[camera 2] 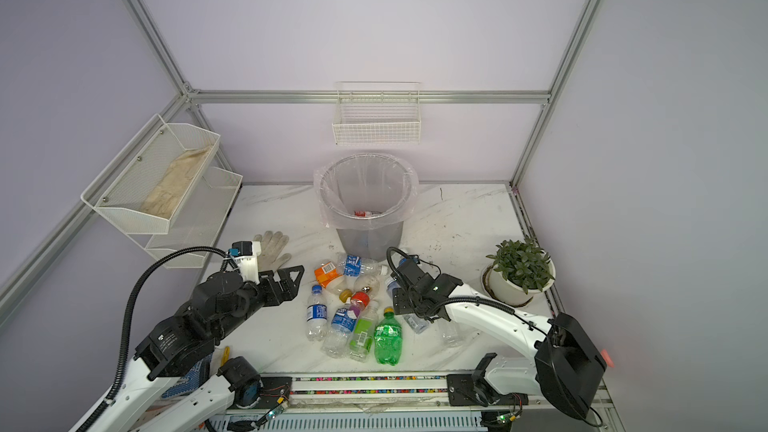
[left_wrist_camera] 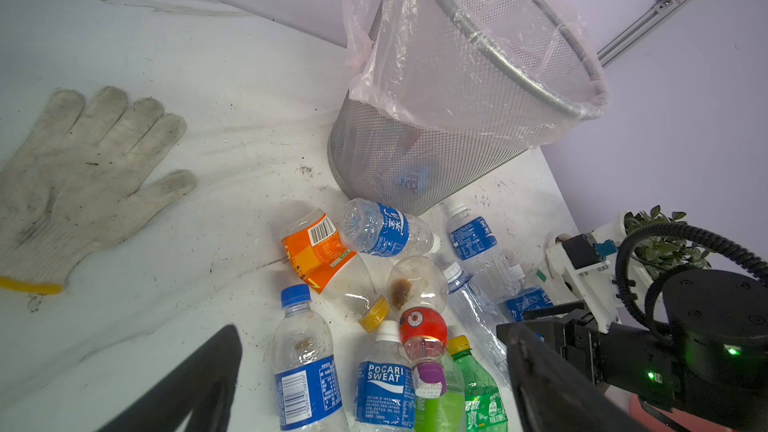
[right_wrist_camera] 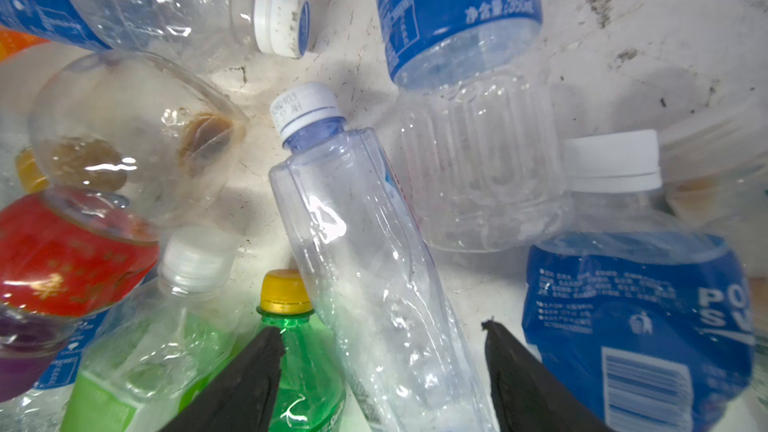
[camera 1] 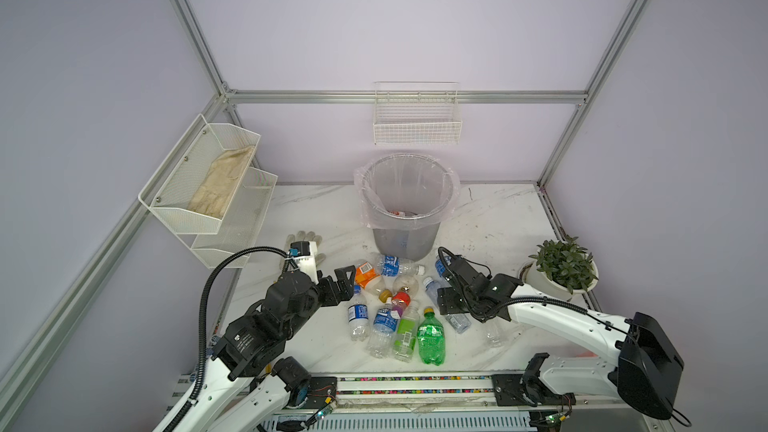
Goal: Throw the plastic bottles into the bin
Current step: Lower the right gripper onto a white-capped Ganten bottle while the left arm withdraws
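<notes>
Right wrist view: jaws astride clear bottle (right_wrist_camera: 374, 263); right arm (camera 1: 552, 313) stretched low.

"POCARI SWEAT" stood in white on the blue label of a white-capped bottle (left_wrist_camera: 384, 384). Another blue-labelled bottle (right_wrist_camera: 457, 14) read "净含量:350mL". The orange-labelled bottle (left_wrist_camera: 318, 253) carried a barcode, its digits too small to read.

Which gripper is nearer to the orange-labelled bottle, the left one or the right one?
Left. The left gripper is just beside the orange-labelled bottle, on its left in a top view. The right gripper is farther away, astride a clear bottle.
</notes>
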